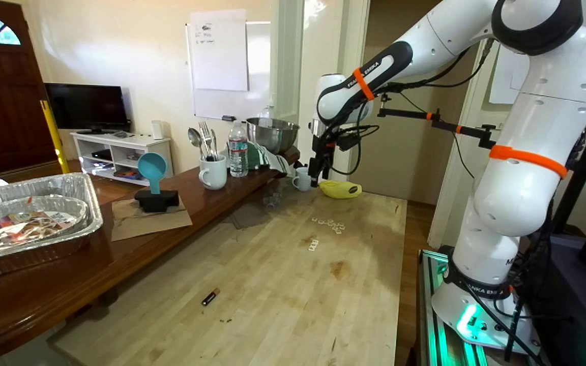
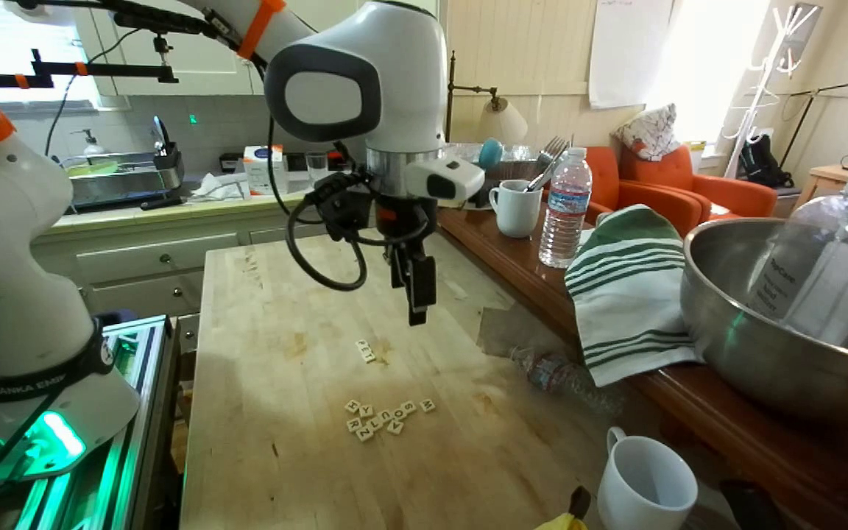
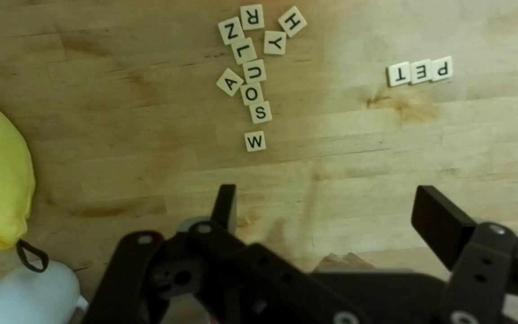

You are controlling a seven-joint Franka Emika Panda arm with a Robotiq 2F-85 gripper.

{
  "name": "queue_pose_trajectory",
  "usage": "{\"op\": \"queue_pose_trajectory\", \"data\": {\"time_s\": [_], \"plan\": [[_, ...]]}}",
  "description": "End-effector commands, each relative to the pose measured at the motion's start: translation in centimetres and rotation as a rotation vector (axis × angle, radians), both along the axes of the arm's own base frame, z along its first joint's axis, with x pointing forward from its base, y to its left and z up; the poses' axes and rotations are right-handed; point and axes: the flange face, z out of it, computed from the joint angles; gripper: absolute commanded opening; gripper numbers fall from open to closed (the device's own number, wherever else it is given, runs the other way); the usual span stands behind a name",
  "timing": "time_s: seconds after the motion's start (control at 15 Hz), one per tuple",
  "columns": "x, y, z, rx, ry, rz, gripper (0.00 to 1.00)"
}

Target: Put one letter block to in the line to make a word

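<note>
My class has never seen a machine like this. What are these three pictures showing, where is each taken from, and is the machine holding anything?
You are seeing a jointed white robot arm that ends in a black two-fingered gripper. Two pictures look at the scene from outside the robot; the third looks down from its wrist, past the gripper. On the wooden table lie small letter blocks, most loosely clustered, with three in a row reading PET. Also there are a yellow banana-shaped thing, a white mug and what looks like a battery. The gripper stands open, holding nothing.
</note>
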Motion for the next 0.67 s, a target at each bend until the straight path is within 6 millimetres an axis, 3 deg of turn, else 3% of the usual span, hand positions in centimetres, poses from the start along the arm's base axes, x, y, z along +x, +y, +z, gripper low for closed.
{"op": "queue_pose_trajectory", "data": {"time_s": [0.0,0.13,0.6], "plan": [[-0.3,-1.6,-3.4,-0.02,0.053,0.052,0.75],[-0.4,-2.0,-4.9,-0.016,0.085,0.072,0.68],[-0.8,-2.6,-9.1,0.007,0.141,0.184,0.13]]}}
